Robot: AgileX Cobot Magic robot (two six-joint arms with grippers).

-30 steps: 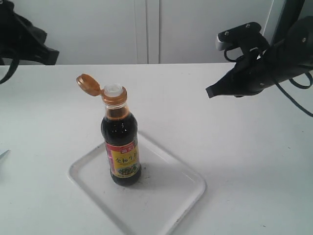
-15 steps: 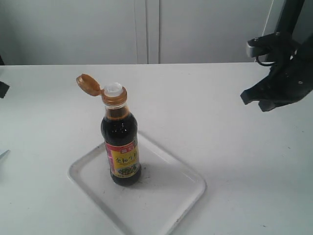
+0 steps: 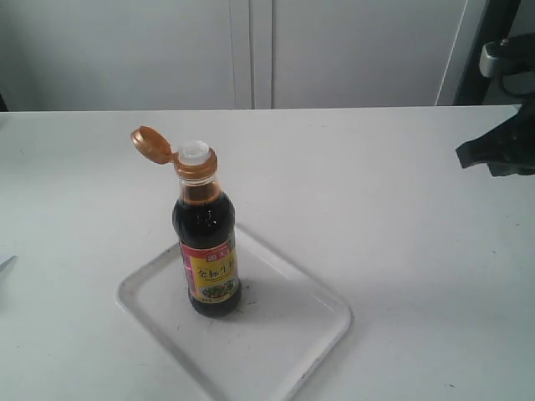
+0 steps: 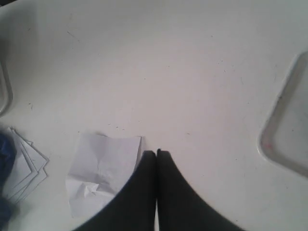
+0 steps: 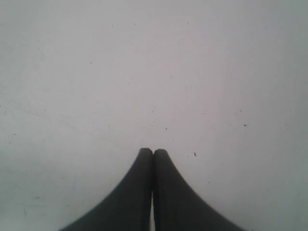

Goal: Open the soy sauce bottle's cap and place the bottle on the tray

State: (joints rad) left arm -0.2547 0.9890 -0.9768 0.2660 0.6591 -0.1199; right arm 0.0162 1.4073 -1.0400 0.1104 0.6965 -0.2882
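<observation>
The soy sauce bottle [image 3: 207,251] stands upright on the white tray [image 3: 284,334], toward the tray's left part. Its copper-orange cap [image 3: 150,144] is flipped back on its hinge, and the white pour spout [image 3: 194,151] is bare. In the exterior view my right gripper [image 3: 462,154] hangs at the far right edge, well away from the bottle. The right wrist view shows that gripper [image 5: 153,152] shut with nothing in it, over bare table. My left gripper [image 4: 156,152] is shut and empty too; a corner of the tray [image 4: 284,134] shows in its view. The exterior view does not show the left gripper.
A crumpled sheet of white paper [image 4: 103,168] lies on the table beside the left fingertips. A small stack of white sheets [image 4: 26,166] and something blue [image 4: 5,151] lie further off. White cabinet doors [image 3: 251,50] stand behind the table.
My right arm has drawn back to the far right edge of the exterior view. The left arm, at the top left a second ago, has left that view. Bottle and tray are unmoved.
</observation>
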